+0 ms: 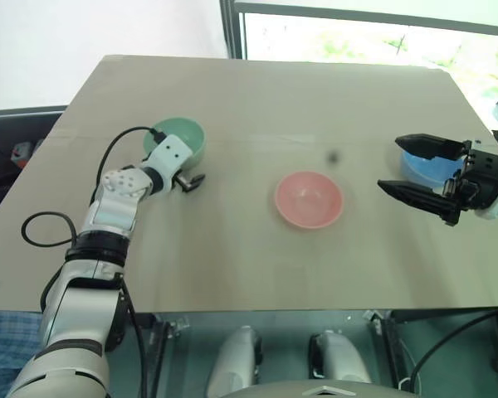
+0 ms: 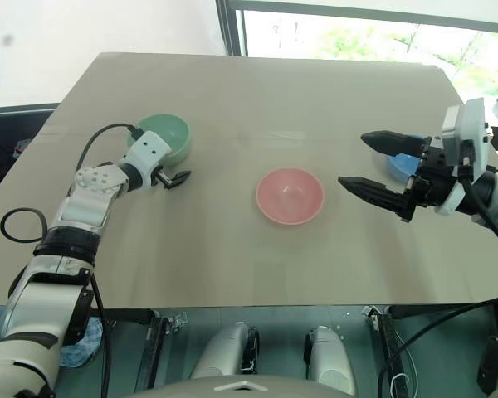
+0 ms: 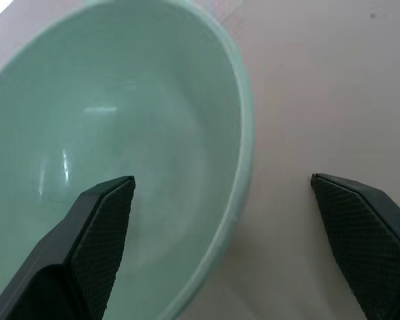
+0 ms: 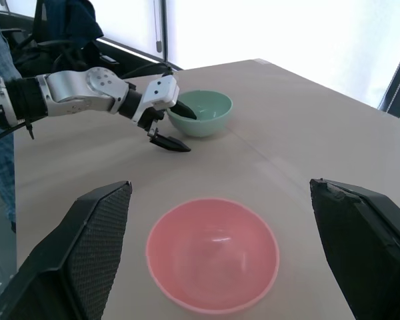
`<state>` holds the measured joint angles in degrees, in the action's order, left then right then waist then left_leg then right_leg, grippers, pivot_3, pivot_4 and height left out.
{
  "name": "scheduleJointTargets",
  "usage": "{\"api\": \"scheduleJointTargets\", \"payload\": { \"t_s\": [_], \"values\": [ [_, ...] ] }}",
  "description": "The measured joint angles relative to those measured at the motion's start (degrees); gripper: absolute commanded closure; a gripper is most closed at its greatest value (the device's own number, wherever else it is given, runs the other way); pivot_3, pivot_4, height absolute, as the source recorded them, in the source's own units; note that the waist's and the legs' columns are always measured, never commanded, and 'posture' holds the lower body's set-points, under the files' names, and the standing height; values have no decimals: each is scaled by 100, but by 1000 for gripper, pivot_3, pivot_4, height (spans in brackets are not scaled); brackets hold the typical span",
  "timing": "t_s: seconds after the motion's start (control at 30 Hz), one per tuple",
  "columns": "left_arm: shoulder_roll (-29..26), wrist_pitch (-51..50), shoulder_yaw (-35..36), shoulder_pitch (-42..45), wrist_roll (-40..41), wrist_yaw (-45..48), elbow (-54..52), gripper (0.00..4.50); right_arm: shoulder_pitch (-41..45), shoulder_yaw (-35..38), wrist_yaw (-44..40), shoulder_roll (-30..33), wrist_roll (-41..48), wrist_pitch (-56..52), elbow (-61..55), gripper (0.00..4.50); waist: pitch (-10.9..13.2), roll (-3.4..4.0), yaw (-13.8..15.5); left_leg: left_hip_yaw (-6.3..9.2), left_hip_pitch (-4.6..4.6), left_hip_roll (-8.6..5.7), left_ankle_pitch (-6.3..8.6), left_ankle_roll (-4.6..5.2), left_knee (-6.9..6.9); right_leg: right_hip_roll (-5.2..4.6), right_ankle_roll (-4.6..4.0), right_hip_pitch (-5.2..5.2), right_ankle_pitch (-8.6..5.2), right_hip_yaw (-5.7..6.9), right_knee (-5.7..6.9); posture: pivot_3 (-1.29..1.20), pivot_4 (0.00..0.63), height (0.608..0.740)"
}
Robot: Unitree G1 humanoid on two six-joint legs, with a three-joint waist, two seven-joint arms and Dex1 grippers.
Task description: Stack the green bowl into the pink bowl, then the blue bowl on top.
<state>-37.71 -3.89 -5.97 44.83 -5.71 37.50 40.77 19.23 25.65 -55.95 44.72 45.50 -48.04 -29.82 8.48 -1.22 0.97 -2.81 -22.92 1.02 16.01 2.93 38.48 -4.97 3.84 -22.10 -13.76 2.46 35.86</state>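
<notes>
The left gripper [image 4: 177, 128] is standing wide open with nothing clamped, straddling the near rim of the small round mint-green plastic bowl [image 1: 179, 137]: one black finger [image 3: 97, 230] is reaching over the inside of the bowl, the other [image 3: 360, 227] is hanging outside it above the tabletop. That green bowl is sitting upright at about ten o'clock on the flat tan table [image 1: 257, 108]. At the table's centre, well apart from it, the small round salmon-pink plastic bowl [image 1: 309, 199] is resting upright and empty. At about three o'clock, the right gripper [image 2: 373, 166] is hovering above the table, its two black fingers spread wide and holding nothing, pointing toward the pink bowl. Just behind those fingers, the small round sky-blue plastic bowl [image 1: 422, 172] is sitting partly hidden.
</notes>
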Motion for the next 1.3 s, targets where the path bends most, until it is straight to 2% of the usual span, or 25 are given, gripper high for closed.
{"api": "scheduleJointTargets", "payload": {
  "t_s": [0.13,0.23,0.33,0.4,0.5,0.53,0.73,0.87,1.0,1.17,1.3],
  "values": [
    [74,325,-74,309,-104,14,556,0,-68,0,91,37,65,193,-46,21,0,0,-12,0,2,1,0,0,1,0,0,0,0,-1,0,0,150,740],
    [87,438,-77,375,-113,34,728,665,-142,-3,103,88,73,277,-47,0,0,0,-11,-1,2,3,0,0,2,0,0,0,0,-1,0,0,150,740],
    [98,507,-78,391,-112,109,865,2108,-276,-29,115,161,62,417,-44,0,0,0,-12,-1,2,7,0,0,2,0,0,0,0,-1,1,0,150,740],
    [106,521,-78,391,-112,115,913,2802,-277,-37,131,174,67,465,-44,0,0,0,-14,0,2,8,0,0,3,0,0,0,0,-1,1,0,150,740],
    [111,564,-64,397,-107,106,935,4153,-277,-57,143,190,124,486,-42,0,0,0,-10,0,1,14,0,0,3,0,0,0,0,-1,1,0,150,740],
    [86,592,-26,472,-108,92,927,4409,-277,-82,140,207,129,511,-39,0,-1,-1,-1,1,3,15,0,0,4,-1,0,1,0,0,0,0,150,740],
    [172,587,99,547,-78,146,947,4409,-301,-240,136,255,137,596,-11,0,-1,-1,8,4,2,14,1,1,15,-2,1,4,0,2,1,0,150,740],
    [531,668,90,675,106,573,745,4409,-290,-268,160,275,178,600,2,0,1,-5,37,8,-8,14,2,4,24,-2,1,5,0,7,2,0,150,740],
    [896,720,-233,826,181,1247,-106,4409,-284,-356,171,275,179,634,46,0,1,-4,26,7,-19,1,9,15,31,-1,2,4,1,8,0,0,150,740],
    [1298,92,-663,818,356,1808,-1982,4409,-283,-480,191,276,181,707,52,0,2,-3,-15,7,-20,7,11,18,31,-1,2,3,0,6,-2,0,150,740],
    [1311,-144,-857,771,606,2346,-2896,4409,-294,-498,245,276,180,746,47,0,2,0,-27,-4,-2,16,10,17,32,3,2,5,0,-7,-3,0,150,740]
  ]
}}
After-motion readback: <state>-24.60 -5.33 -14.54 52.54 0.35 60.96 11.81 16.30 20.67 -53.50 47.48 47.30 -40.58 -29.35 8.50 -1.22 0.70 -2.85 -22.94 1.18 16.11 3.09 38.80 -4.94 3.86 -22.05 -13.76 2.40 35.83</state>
